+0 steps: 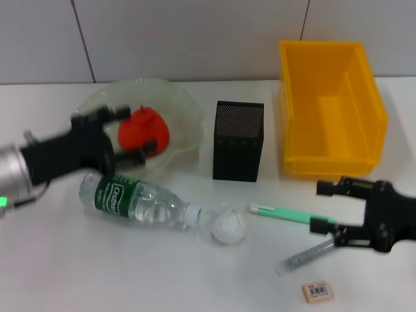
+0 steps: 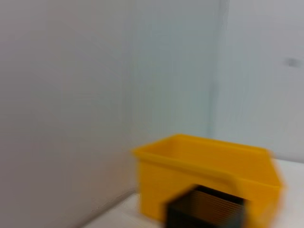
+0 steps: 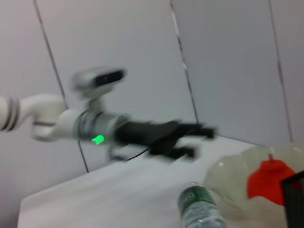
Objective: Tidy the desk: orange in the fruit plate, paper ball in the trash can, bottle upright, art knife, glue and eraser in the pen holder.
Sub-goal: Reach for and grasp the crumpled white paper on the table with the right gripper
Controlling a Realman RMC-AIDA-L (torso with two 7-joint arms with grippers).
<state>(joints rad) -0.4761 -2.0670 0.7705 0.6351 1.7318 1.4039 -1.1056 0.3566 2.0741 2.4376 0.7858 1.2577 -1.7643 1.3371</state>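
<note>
The orange lies in the fruit plate. My left gripper hovers over the plate's near side, open, with nothing held; the right wrist view shows this left gripper apart from the orange. The bottle lies on its side in front of the plate, its cap toward the paper ball. My right gripper is open beside one end of the green art knife, with the glue tube just below it. The eraser lies near the front edge. The pen holder stands mid-table.
The yellow trash can stands at the back right, next to the pen holder; both show in the left wrist view, trash can behind pen holder. A grey wall runs behind the table.
</note>
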